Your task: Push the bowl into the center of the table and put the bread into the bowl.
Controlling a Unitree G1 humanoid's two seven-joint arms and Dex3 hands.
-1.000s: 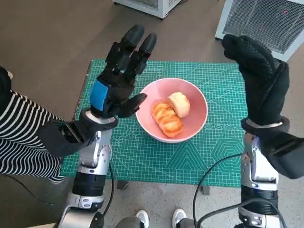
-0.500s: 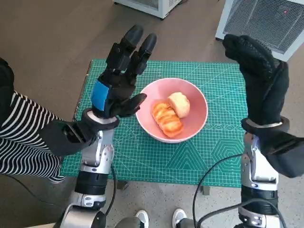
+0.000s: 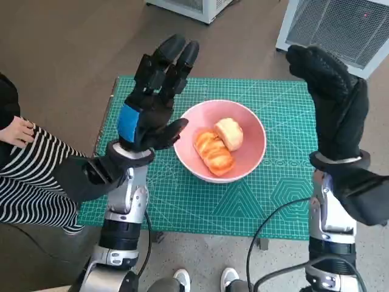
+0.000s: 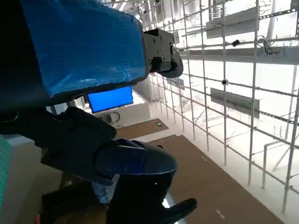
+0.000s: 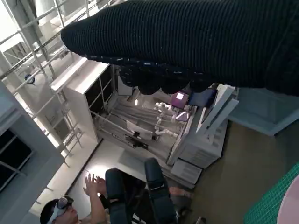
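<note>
A pink bowl (image 3: 248,159) sits near the middle of the green cutting mat (image 3: 188,201) on the table. Two pieces of bread lie inside it: a ridged golden loaf (image 3: 213,152) and a pale round bun (image 3: 229,132). My left hand (image 3: 152,100) is raised above the mat's left side, fingers spread upward, holding nothing. Over the mat's right edge my right hand (image 3: 333,103) in its black glove is also raised, its fingers extended and empty. The left wrist view shows the left hand's blue-taped back (image 4: 79,46) against a bright room; the right wrist view shows the glove (image 5: 196,42).
A person in striped clothes (image 3: 27,176) sits at the left, a hand (image 3: 17,131) showing. White appliances (image 3: 340,24) stand on the floor beyond the table. Cables hang by my right arm. A person (image 5: 60,210) with raised hands shows in the right wrist view.
The person's hand has come into sight at the left edge. My left hand has shifted very slightly; the bowl, bread and right hand stay put.
</note>
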